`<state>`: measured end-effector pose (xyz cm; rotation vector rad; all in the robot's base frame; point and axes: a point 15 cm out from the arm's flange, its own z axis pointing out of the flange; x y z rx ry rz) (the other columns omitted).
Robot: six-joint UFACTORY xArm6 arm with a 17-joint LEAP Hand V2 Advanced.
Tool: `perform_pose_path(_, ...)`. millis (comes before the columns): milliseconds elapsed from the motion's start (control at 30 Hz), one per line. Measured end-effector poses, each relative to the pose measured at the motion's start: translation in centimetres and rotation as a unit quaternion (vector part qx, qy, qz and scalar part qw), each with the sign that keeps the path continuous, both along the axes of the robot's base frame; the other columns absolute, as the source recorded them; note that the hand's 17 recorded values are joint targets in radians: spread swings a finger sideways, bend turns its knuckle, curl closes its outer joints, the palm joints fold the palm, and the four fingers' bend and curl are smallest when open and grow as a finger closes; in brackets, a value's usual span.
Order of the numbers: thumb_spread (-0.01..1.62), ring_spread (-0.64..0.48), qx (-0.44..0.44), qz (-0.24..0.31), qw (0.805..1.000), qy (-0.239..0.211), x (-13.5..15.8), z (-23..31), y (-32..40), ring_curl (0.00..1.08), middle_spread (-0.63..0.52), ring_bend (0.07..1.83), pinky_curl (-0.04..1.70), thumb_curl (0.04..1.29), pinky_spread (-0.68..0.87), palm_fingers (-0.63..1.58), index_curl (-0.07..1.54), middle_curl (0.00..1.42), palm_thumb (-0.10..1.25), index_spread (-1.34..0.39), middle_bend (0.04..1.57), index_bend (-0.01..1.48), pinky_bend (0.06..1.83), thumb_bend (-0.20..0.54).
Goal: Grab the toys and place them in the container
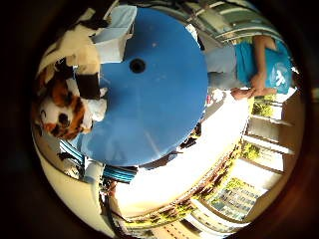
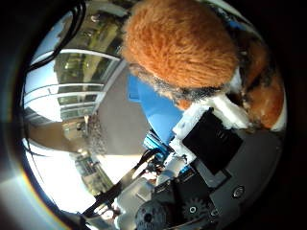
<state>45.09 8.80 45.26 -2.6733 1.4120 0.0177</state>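
A plush toy (image 2: 182, 43) with orange, white and black fur fills much of the right thumb side palm view, close against the palm. My right hand's white and black fingers (image 2: 213, 136) curl against it. In the right little finger side palm view the same toy (image 1: 62, 108) shows its orange, white and black face beside the rim of a round blue table (image 1: 159, 100), with my fingers (image 1: 90, 88) wrapped round it. The toy is held above the table's edge.
The blue table has a dark hole (image 1: 137, 66) in its middle. Sunlit paved ground (image 1: 199, 164) lies beyond the table. A teal slatted thing (image 1: 118, 174) stands by the table's rim. Railings and buildings (image 2: 67, 91) surround the yard.
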Motion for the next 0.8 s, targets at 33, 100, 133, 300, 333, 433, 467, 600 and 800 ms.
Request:
perform_pose_path(33,1.04,-0.12,0.012,0.009,1.000,-0.013,-0.2,0.9,1.2,0.79,-0.19,1.61,0.73,0.83,0.12,0.76,1.06,1.04,0.99,-1.01,1.37,0.57,1.73,-0.011)
perform_pose_path(100,1.04,-0.12,0.038,0.023,0.998,-0.042,-0.2,2.6,3.8,0.79,-0.19,1.62,0.74,0.84,0.11,0.76,1.11,1.05,0.99,-1.03,1.38,0.57,1.73,-0.011)
perform_pose_path(133,1.04,-0.12,0.051,0.030,0.997,-0.055,-0.1,3.3,5.0,0.79,-0.19,1.63,0.74,0.85,0.11,0.75,1.13,1.05,0.98,-1.03,1.39,0.57,1.73,-0.013)
perform_pose_path(300,1.04,-0.11,0.110,0.038,0.986,-0.116,1.8,5.8,9.9,0.79,-0.18,1.64,0.76,0.88,0.11,0.74,1.24,1.05,0.97,-1.05,1.41,0.55,1.73,-0.013)
perform_pose_path(333,1.04,-0.11,0.118,0.037,0.984,-0.128,2.4,6.0,10.8,0.79,-0.18,1.64,0.77,0.89,0.11,0.74,1.26,1.05,0.97,-1.05,1.41,0.55,1.73,-0.013)
perform_pose_path(433,1.04,-0.11,0.133,0.031,0.979,-0.152,4.8,5.5,13.2,0.79,-0.18,1.65,0.77,0.89,0.11,0.73,1.29,1.04,0.96,-1.06,1.42,0.55,1.73,-0.014)
perform_pose_path(467,1.04,-0.11,0.136,0.027,0.978,-0.156,5.9,4.8,13.9,0.79,-0.18,1.65,0.78,0.90,0.11,0.73,1.31,1.04,0.96,-1.06,1.42,0.55,1.73,-0.015)
perform_pose_path(600,1.03,-0.11,0.145,0.006,0.976,-0.165,9.9,1.3,16.2,0.79,-0.17,1.66,0.79,0.90,0.10,0.73,1.38,1.04,0.89,-1.06,1.43,0.53,1.73,-0.034)
perform_pose_path(800,1.05,-0.11,0.143,-0.016,0.976,-0.162,14.2,-4.5,17.4,0.78,-0.17,1.63,0.80,0.86,0.10,0.73,1.44,1.02,0.81,-1.05,1.41,0.55,1.69,-0.025)
